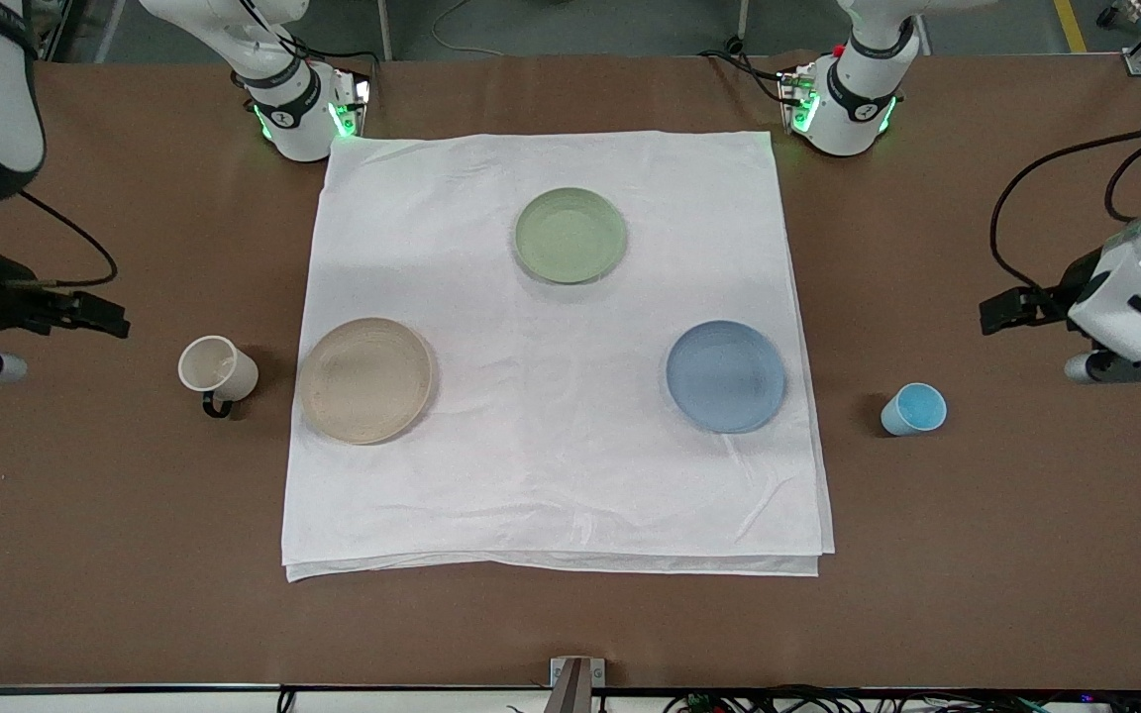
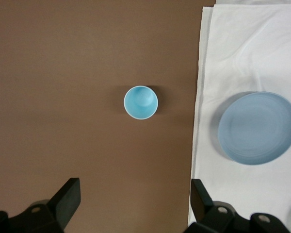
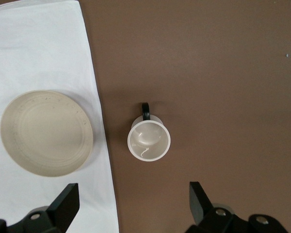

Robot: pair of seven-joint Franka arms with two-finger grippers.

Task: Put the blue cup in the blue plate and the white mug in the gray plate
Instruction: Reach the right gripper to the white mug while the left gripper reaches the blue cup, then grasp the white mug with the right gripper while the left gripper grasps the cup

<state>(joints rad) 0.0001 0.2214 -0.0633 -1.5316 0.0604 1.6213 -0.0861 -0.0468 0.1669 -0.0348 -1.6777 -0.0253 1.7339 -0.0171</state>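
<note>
Brown table (image 1: 570, 614) with white cloth (image 1: 551, 475) in the middle. Blue cup (image 1: 913, 409) upright on bare table toward left arm's end, beside blue plate (image 1: 726, 376) on the cloth. White mug (image 1: 217, 370) upright toward right arm's end, beside gray plate (image 1: 365, 379). Green plate (image 1: 570, 235) farther back, unused. Left gripper (image 2: 133, 201) above the cup, right gripper (image 3: 133, 204) above the mug, both spread wide and empty. Looks like pre-grasp: next, descend and straddle each rim.

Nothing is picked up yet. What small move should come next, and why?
Probably lower the open left claw over the small light-blue handleless cup. The cup stands upright on the bare brown table, beside the round pale-blue plate, and the claw is above it. The right claw likewise hangs open over the off-white mug.
</note>
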